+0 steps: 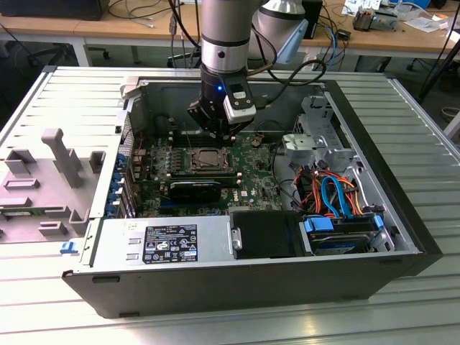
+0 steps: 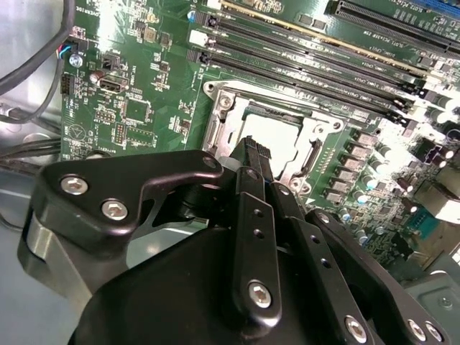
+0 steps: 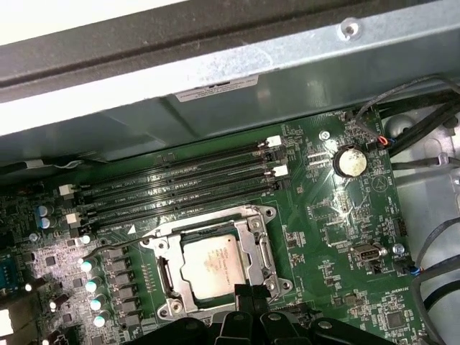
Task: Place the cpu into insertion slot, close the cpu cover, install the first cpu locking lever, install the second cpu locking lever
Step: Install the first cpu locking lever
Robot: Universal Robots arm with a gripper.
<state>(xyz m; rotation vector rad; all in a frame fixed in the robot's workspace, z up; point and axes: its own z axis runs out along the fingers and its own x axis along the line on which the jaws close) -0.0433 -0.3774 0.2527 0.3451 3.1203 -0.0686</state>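
In the open computer case (image 1: 215, 287), the insertion slot (image 3: 159, 244) sits mid-board on the green circuit board (image 3: 338, 230), with the cpu cover (image 3: 253, 244) down around the seated cpu (image 3: 210, 259). The gripper (image 3: 244, 293) hangs at the slot's edge, jaws together and empty.

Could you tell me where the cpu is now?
In the first wrist view the cpu sits in the insertion slot, framed by the cpu cover, beside the memory slots.
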